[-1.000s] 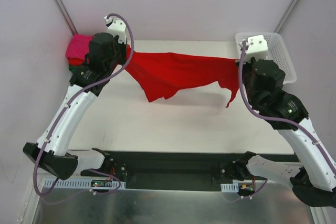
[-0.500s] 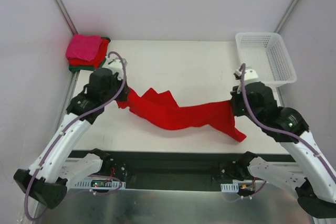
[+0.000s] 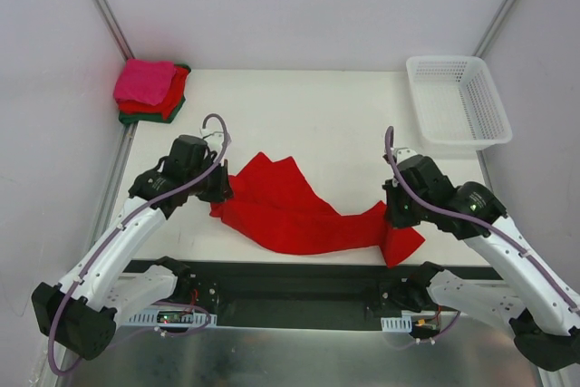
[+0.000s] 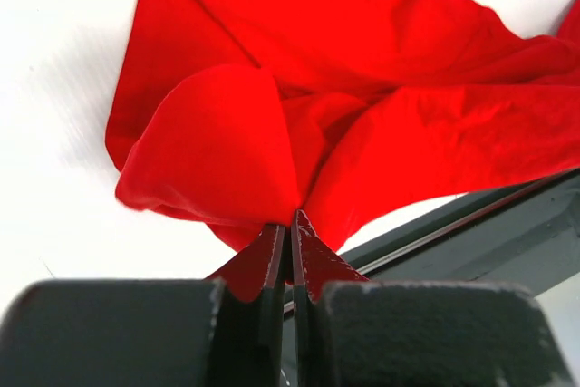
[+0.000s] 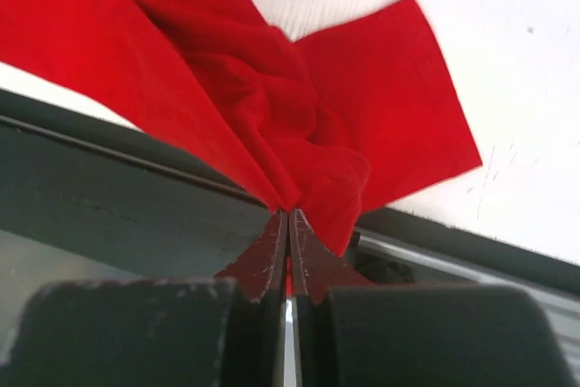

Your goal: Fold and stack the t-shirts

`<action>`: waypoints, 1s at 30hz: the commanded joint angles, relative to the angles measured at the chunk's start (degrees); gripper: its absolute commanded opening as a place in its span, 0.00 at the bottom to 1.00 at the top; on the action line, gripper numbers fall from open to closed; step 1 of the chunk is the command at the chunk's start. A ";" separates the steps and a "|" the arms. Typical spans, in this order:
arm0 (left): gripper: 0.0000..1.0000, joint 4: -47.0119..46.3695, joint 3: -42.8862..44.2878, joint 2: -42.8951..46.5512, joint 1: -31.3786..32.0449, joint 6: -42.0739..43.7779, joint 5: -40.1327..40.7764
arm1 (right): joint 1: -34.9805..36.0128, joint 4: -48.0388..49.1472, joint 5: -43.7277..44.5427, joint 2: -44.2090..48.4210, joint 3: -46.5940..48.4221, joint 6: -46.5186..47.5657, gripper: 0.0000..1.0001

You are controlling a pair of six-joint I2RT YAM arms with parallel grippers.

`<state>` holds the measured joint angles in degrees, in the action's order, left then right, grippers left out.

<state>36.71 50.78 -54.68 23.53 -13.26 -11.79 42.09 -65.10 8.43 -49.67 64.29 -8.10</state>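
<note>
Top external hides both pinches, left gripper and right gripper clamped tight on opposite ends of red t-shirt, crumpled between them along near edge of table.

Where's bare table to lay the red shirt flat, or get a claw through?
Bare: the far-middle table between the folded stack and the basket, down to the red shirt. Crowded: the near edge, where the left claw and right claw pinch the shirt, bunched along it.
</note>
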 commanded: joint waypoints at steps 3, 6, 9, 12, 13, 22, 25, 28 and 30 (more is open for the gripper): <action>0.00 6.08 1.42 0.80 -0.24 -1.25 -1.83 | 1.15 -8.45 -2.18 -1.48 1.19 -1.84 0.01; 0.01 8.98 2.65 -0.34 -0.24 -0.81 -3.23 | 2.21 -10.91 -2.89 -2.53 1.19 -1.40 0.01; 0.02 11.71 4.23 -2.01 -0.24 -0.19 -3.24 | 2.56 -11.98 -3.94 -2.97 0.57 -1.13 0.01; 0.03 14.96 5.73 -3.68 -0.24 -0.02 -4.55 | 3.00 -11.98 -5.60 -3.59 -0.83 -1.04 0.01; 0.04 16.62 6.34 -4.55 -0.32 -0.19 -5.16 | 3.09 -11.98 -5.96 -4.03 -1.10 -1.04 0.01; 0.30 25.86 9.94 -6.59 -0.24 0.60 -8.95 | 5.11 -13.65 -7.37 -5.26 -2.68 -1.04 0.35; 0.51 29.03 11.96 -6.58 -0.24 0.60 -8.51 | 5.20 -14.09 -6.58 -5.26 -2.42 -1.04 0.65; 0.68 30.53 15.46 -5.97 -0.24 0.07 -7.73 | 5.11 -14.09 -4.39 -5.44 -1.28 -1.48 0.77; 0.68 30.53 17.50 -5.44 -0.24 -0.19 -7.02 | 5.20 -13.65 -1.68 -5.18 -0.66 -2.01 0.83</action>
<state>63.79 62.72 -61.60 23.53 -12.99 -19.27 46.94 -75.29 2.68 -55.16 61.39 -8.75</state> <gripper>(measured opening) 0.674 0.808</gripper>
